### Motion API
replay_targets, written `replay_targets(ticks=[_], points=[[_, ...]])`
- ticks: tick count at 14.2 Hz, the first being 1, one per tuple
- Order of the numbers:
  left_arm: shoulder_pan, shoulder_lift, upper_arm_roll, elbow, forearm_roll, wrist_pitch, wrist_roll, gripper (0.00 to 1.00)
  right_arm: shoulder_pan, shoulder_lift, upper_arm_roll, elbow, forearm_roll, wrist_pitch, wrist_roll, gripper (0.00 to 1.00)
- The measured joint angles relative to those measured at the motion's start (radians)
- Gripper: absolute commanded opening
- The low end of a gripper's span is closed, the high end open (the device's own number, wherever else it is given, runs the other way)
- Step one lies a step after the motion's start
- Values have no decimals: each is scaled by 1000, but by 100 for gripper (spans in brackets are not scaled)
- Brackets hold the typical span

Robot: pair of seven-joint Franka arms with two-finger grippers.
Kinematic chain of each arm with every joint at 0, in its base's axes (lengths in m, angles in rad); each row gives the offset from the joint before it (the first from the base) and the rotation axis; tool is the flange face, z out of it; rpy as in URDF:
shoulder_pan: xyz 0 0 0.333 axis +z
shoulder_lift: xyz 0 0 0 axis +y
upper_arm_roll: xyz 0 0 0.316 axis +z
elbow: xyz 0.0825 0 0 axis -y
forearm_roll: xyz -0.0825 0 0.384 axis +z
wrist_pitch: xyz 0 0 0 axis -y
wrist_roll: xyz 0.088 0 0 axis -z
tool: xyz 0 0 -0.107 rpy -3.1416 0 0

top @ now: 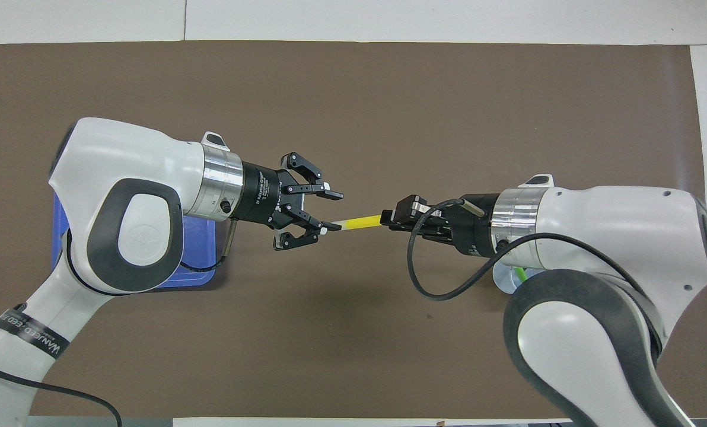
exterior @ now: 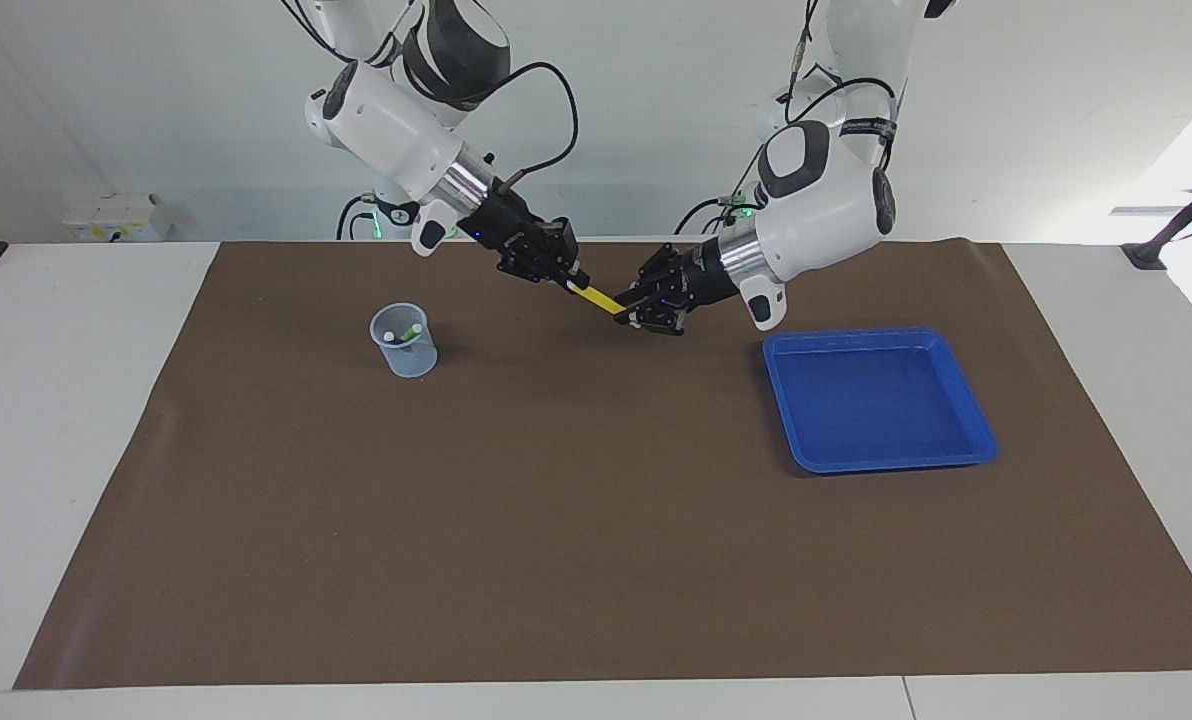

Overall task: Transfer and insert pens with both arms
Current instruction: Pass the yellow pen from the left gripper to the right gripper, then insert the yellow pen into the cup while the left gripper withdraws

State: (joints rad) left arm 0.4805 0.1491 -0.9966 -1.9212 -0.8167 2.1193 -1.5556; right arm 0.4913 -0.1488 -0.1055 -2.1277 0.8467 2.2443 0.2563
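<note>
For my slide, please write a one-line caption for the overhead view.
Mid-air handover: right gripper shut on the yellow pen, left gripper open at its pale end.

A white desk (exterior: 76,420) carries a brown mat (exterior: 596,520). On the mat, a blue tray (exterior: 976,425) sits well apart from a clear cup (exterior: 406,355), toward the left arm's end.

Robot lab: two white arms (exterior: 816,200) at a brown-matted table (exterior: 56,400)

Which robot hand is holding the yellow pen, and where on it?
The right gripper holds the yellow pen by its yellow end, jaws shut. The left gripper has its jaws open around the pale end.
</note>
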Motion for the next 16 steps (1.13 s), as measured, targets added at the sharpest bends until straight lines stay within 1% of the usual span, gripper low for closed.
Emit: replay_targets(ticks=[1, 2, 4, 5, 6, 8, 10, 11, 13, 16], points=[[0, -4, 1, 3, 59, 4, 4, 100, -26, -2, -2, 8, -37, -51, -10, 0], [0, -8, 1, 9, 149, 4, 4, 100, -58, -4, -4, 25, -97, -116, -18, 0], [0, -10, 1, 30, 304, 4, 5, 100, -132, -8, -5, 89, -249, -283, -63, 0], [0, -11, 1, 39, 352, 4, 14, 100, -169, -9, -7, 122, -317, -367, -111, 0], [0, -11, 1, 45, 375, 4, 30, 100, -202, -9, -8, 149, -376, -434, -167, 0], [0, -11, 2, 47, 385, 4, 50, 100, -238, -9, -9, 177, -511, -517, -269, 0], [0, -11, 2, 50, 387, 4, 57, 100, -240, -9, -8, 176, -655, -545, -362, 0], [0, -11, 2, 52, 388, 4, 59, 100, -239, -9, -7, 171, -698, -554, -388, 0], [0, -13, 3, 54, 390, 4, 60, 100, -250, -11, -7, 147, -743, -559, -443, 0], [0, -14, 3, 55, 393, 4, 70, 100, -291, -16, -9, 92, -753, -532, -505, 0]])
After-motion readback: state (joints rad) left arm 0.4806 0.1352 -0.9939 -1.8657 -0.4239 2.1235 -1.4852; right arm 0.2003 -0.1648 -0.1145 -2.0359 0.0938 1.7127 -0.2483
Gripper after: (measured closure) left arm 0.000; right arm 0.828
